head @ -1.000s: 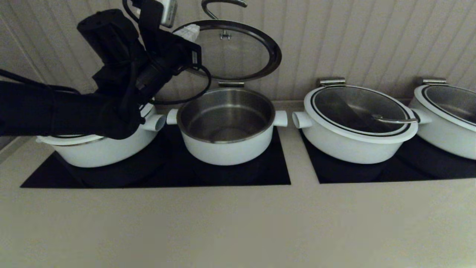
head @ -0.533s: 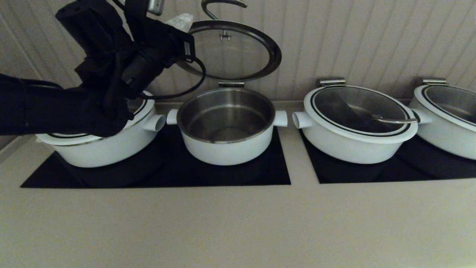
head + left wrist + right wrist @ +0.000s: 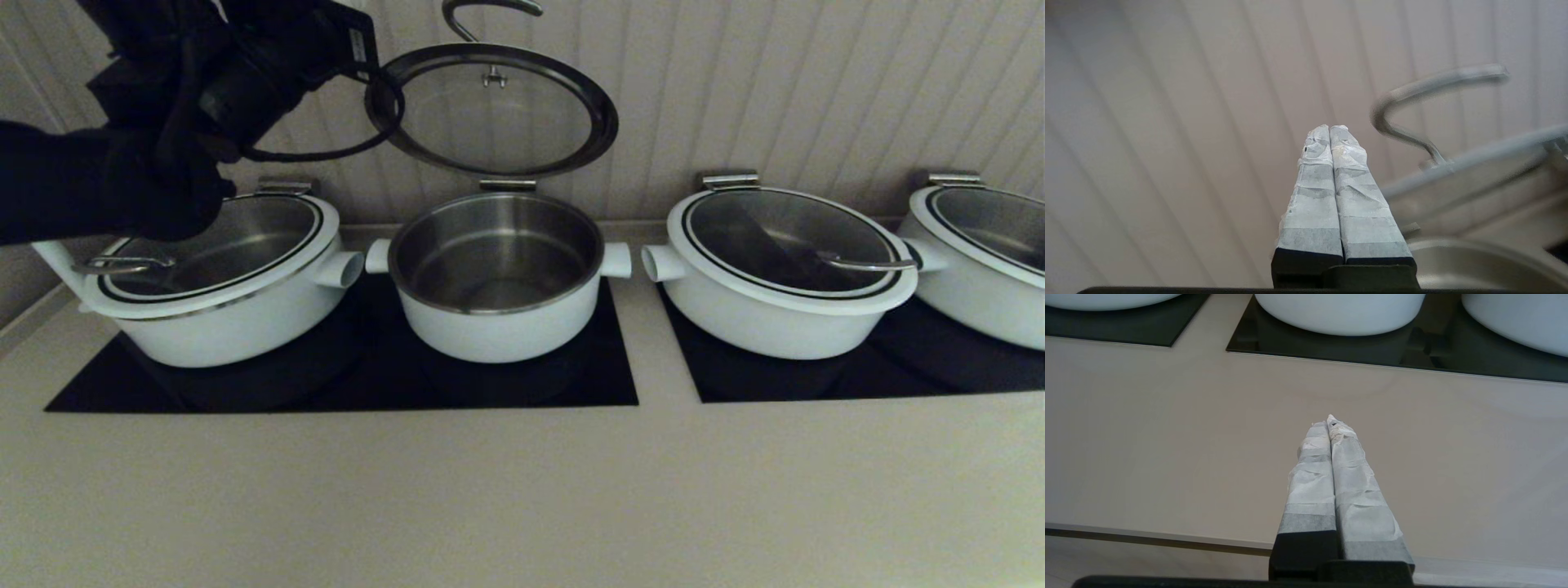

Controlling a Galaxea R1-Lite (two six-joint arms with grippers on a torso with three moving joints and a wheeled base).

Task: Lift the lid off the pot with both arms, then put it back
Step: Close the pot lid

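Note:
The lid (image 3: 498, 114) stands raised on its back hinge, upright against the wall behind the pot (image 3: 498, 318), whose steel bowl is uncovered. The lid's steel loop handle (image 3: 490, 10) shows at its top. My left arm (image 3: 163, 98) is lifted high at the upper left, and its fingers are out of the head view. In the left wrist view my left gripper (image 3: 1329, 128) is shut and empty, beside the lid's handle (image 3: 1429, 87) without touching it. My right gripper (image 3: 1329, 420) is shut and empty, low over the beige counter (image 3: 1167, 437), and is out of the head view.
A wider white pot (image 3: 220, 278) with a closed lid stands left of the task pot, and two more (image 3: 784, 261) (image 3: 988, 253) stand to the right. All sit on black cooktops (image 3: 343, 384). A ribbed wall (image 3: 775, 82) runs close behind.
My left arm has risen and swung up and to the left, away from the lid's rim, uncovering the left pot. The lid has stayed upright.

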